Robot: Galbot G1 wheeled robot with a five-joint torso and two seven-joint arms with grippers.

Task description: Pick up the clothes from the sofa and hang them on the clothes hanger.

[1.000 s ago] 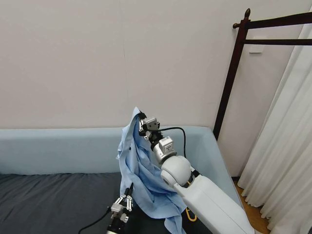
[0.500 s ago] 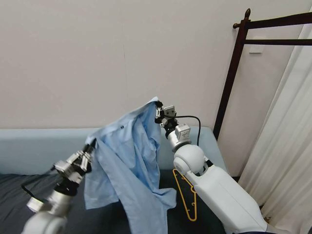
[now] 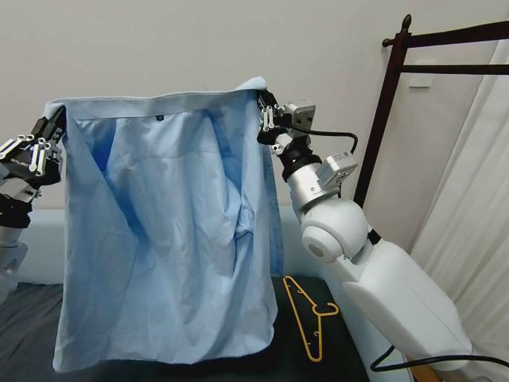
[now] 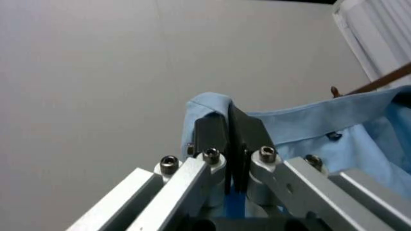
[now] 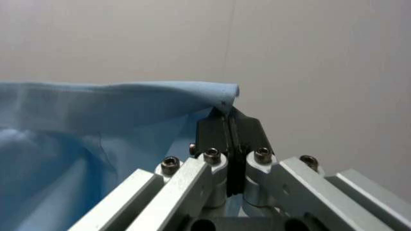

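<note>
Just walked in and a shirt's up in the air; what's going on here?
The robot holds a light blue shirt spread wide above the sofa, left claw shut on one top corner, right claw on the other. A yellow hanger lies on the seat, and the wooden clothes rack stands to its right.

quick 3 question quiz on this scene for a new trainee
1. True or false: the blue shirt hangs spread between the left claw and the right claw, each shut on a top corner.
2. Where does the yellow hanger lie? A) on the sofa B) on the floor C) in the left claw
3. Fill in: the dark wooden rack stands on the robot's ____ side.

Key: 1 true; 2 A; 3 right
</note>
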